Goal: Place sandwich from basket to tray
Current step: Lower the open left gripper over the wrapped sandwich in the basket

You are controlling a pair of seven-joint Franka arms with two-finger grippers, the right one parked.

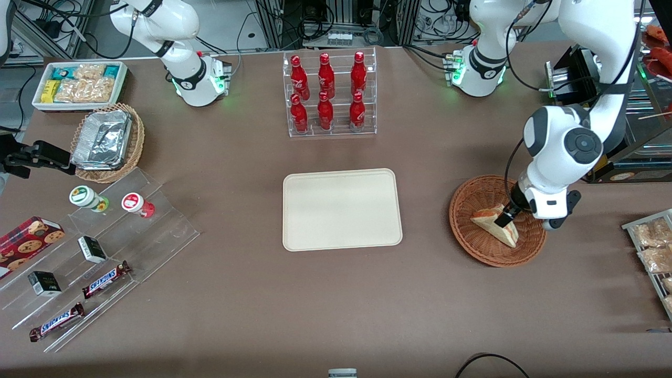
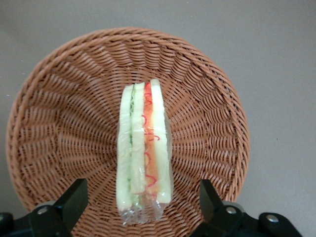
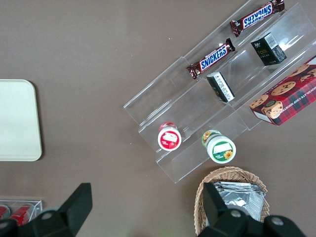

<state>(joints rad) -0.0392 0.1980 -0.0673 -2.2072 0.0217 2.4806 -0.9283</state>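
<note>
Sandwich (image 1: 495,224) lies in the reddish-brown wicker basket (image 1: 467,231), toward the working arm's end of the bench (image 1: 367,304). It is not yet lifted. The end effector (image 1: 506,218) hangs just over it, fingers spread wide, one to each side of the wedge and touching neither face, holding nothing.

Step in hand, as I judge it: descend and close on the sandwich.
- Keep the wedge centred between the fingers (image 2: 74,200); the wrist view shows roughly even gaps on both sides, so alignment looks good.
- Close across the bread faces, not along the filling edge. The clear wrap looks slippery and the bread soft: squeeze gently.
- Go low enough to grip the body of the wedge, but stop short of the weave.
- Lift straight up to clear the basket rim before travelling to the cream tray (image 1: 341,210), which lies bare, well apart from the basket.

View differences:
- Wrist view gives the layers (green one side, red-orange the other), the wrap, and the finger spacing.
- Front view gives the triangular outline, the tray and the path between; there the arm hides the finger spread.
</note>
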